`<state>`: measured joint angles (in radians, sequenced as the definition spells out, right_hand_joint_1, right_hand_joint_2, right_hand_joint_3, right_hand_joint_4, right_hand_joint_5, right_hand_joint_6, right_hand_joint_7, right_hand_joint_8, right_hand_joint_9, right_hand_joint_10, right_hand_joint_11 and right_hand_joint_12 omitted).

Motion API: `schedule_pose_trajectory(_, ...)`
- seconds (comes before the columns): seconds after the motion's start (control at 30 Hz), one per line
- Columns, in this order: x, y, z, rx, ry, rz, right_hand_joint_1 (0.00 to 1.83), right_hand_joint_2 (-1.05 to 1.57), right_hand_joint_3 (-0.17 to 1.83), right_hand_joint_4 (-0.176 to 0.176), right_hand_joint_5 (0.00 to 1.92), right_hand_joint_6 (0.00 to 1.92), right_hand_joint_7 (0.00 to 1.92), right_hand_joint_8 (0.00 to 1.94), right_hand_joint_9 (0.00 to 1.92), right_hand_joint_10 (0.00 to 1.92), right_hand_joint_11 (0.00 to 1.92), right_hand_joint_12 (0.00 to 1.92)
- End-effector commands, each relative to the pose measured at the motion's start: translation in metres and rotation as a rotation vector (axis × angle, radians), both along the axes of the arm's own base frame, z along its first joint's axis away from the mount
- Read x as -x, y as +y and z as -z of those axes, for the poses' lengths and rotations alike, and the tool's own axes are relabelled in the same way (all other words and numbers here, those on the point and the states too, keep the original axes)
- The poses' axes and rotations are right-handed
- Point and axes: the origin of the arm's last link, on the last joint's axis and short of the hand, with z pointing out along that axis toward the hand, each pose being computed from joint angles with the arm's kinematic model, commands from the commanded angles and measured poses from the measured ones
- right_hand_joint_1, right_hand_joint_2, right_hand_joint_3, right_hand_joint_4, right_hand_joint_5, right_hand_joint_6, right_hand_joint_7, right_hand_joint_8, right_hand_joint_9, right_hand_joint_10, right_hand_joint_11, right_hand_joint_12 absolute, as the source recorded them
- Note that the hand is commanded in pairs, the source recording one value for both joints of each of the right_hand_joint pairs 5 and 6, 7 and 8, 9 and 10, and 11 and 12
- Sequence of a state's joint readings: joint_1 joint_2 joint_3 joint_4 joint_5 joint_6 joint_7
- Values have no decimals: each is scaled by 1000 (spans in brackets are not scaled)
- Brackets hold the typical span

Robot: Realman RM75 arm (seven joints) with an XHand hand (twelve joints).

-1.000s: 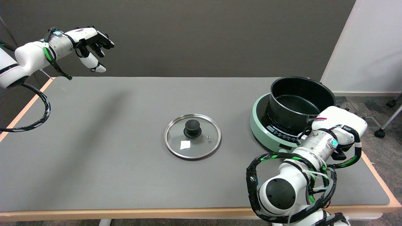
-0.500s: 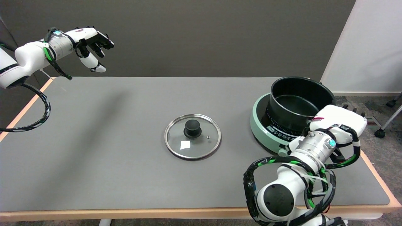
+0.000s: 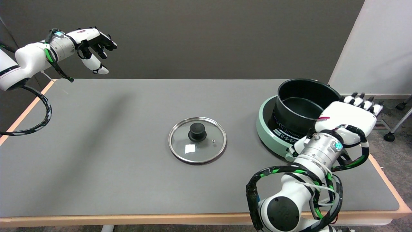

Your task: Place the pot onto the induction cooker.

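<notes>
a: where does the pot [image 3: 305, 104] stand right now?

b: it sits upright on the induction cooker [image 3: 268, 129], the pale green one at the table's [image 3: 112, 167] right side. its black body covers most of the cooker's top, and it looks level, not tipped. it appears to sit a little toward the far side of the plate, though i can't tell its exact centring from this angle.

a: and the right hand [image 3: 349, 117]?

b: it hovers just beside the pot, on the near right. the fingers [image 3: 362, 101] are stretched out and apart, pointing away past the pot's right side. nothing is in them. i can't see any contact between hand and pot; the back of the hand hides the spot where the handle might be.

a: so the placing is done?

b: i judge it so. the pot rests on the cooker on its own and the hand holds nothing. what is left, if anything, is only to draw the arm clear.

a: anything else on the table?

b: a glass lid [image 3: 197, 140] with a black knob lies flat near the middle, well apart from the cooker. the task does not ask for it.
</notes>
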<state>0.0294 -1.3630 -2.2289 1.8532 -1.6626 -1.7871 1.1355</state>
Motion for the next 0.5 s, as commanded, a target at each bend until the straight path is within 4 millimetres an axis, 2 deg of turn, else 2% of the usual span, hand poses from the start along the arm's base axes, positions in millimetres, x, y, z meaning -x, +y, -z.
schedule_pose_trajectory(0.03, -20, -12, 17, -127, 117, -46, 987, -592, 908, -98, 213, 213, 213, 213, 213, 213, 213, 213)
schedule_pose_trajectory(0.17, -29, -19, 23, -179, 153, -70, 956, -542, 761, -82, 183, 183, 183, 183, 183, 183, 183, 183)
schedule_pose_trajectory(0.27, -36, -33, 31, -271, 165, -95, 950, -525, 755, -62, 151, 151, 151, 151, 151, 151, 151, 151)
schedule_pose_trajectory(0.5, -45, -67, 38, -469, 49, -189, 946, -485, 683, -11, 73, 73, 73, 73, 73, 73, 73, 73)
